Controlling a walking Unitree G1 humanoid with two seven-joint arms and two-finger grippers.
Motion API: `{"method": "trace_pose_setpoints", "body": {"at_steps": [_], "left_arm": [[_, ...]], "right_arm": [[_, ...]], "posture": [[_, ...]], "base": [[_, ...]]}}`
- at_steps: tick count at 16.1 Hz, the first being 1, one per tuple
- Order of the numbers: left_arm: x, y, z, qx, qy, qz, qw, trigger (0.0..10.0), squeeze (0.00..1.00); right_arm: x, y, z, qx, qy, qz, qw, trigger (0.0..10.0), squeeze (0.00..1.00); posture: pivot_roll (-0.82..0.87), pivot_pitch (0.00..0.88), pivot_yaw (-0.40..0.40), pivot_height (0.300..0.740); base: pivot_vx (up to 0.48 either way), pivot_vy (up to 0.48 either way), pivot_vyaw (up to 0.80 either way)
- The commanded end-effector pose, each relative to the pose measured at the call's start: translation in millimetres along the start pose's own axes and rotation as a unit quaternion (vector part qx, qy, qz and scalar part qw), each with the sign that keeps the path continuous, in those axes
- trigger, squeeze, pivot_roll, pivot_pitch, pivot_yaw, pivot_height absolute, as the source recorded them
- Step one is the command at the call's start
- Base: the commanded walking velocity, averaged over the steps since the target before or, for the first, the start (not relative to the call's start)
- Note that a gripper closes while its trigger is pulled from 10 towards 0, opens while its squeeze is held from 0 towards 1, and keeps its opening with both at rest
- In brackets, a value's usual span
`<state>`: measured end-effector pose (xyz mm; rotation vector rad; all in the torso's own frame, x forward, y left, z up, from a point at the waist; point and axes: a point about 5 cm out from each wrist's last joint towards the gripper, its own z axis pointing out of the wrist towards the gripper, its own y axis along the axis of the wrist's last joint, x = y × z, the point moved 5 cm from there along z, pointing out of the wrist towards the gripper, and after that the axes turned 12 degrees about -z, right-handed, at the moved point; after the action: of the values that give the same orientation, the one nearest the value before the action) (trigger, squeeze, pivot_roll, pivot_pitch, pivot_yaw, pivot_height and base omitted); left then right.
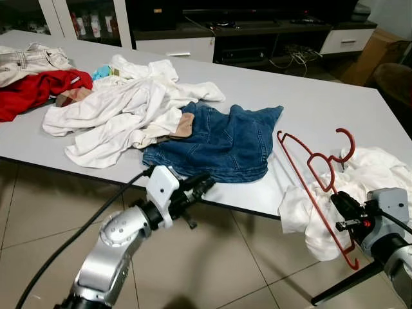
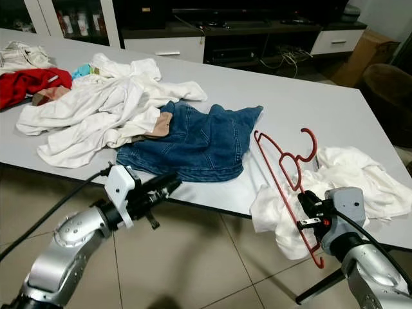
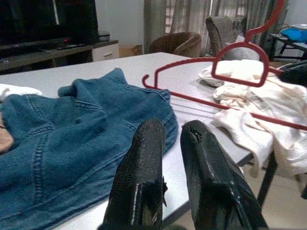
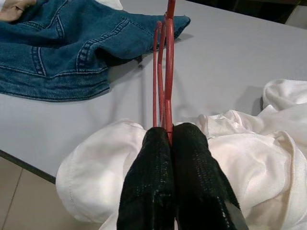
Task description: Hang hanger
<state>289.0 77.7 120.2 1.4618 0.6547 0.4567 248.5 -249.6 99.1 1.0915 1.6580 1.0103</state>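
Eye views: the thin red hanger (image 1: 315,187) is clamped by the right gripper (image 1: 340,207) and raised over a crumpled white cloth (image 1: 373,174) at the table (image 1: 322,96) edge; hanging is judged still to be done. Left wrist view: the left gripper (image 3: 172,158) is slightly parted, empty, beside stiff denim (image 3: 72,143).

Colours on and around the table

A red hanger (image 1: 315,177) is held between the black fingers (image 4: 163,187) of the right gripper (image 1: 337,201), over a white garment (image 1: 360,193). A blue denim garment (image 1: 219,141) with lighter stitching is spread on the pale grey table (image 1: 309,96), beside a heap of white clothes (image 1: 129,109) and a red garment (image 1: 35,90). The left gripper (image 1: 205,185) is black on a silver arm (image 1: 112,251) with a white wrist housing (image 1: 162,190). The floor (image 1: 212,264) is laid in beige tiles.
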Motion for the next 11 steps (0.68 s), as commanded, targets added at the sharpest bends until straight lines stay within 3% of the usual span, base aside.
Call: {"method": "trace_pose_setpoints", "body": {"at_steps": [1, 2, 5, 8, 11], "left_arm": [[10.5, 9.0, 3.2, -0.007, 0.013, 0.019, 1.000, 10.0, 0.00], [17.5, 14.7, 4.8, -0.014, 0.021, 0.020, 0.999, 10.0, 0.00], [11.1, 9.6, 7.4, -0.022, 0.019, -0.013, 0.999, 10.0, 0.00], [7.8, 5.8, 9.8, -0.038, 0.026, -0.060, 0.997, 10.0, 0.00], [14.6, 7.7, 11.4, -0.055, 0.051, -0.082, 0.994, 10.0, 0.00]], "right_arm": [[0.0, -2.6, 1.3, 0.004, -0.002, -0.002, 1.000, 10.0, 0.00], [4.4, -2.2, 3.5, 0.002, 0.002, -0.001, 1.000, 10.0, 0.00], [10.9, 5.0, 8.3, -0.017, 0.003, 0.005, 1.000, 10.0, 0.00], [11.4, 5.8, 10.7, -0.021, 0.002, 0.005, 1.000, 10.0, 0.00], [7.1, 11.0, 13.1, -0.034, -0.011, -0.002, 0.999, 10.0, 0.00]], "posture": [[-0.09, 0.000, -0.053, 0.740], [-0.09, 0.000, -0.052, 0.740], [-0.08, 0.000, -0.049, 0.740], [-0.08, 0.000, -0.051, 0.740], [-0.08, 0.000, -0.049, 0.740]], "base": [[0.000, 0.000, 0.00], [0.000, 0.000, 0.00], [0.000, 0.000, 0.00], [0.000, 0.000, 0.00], [0.000, 0.000, 0.00]]}}
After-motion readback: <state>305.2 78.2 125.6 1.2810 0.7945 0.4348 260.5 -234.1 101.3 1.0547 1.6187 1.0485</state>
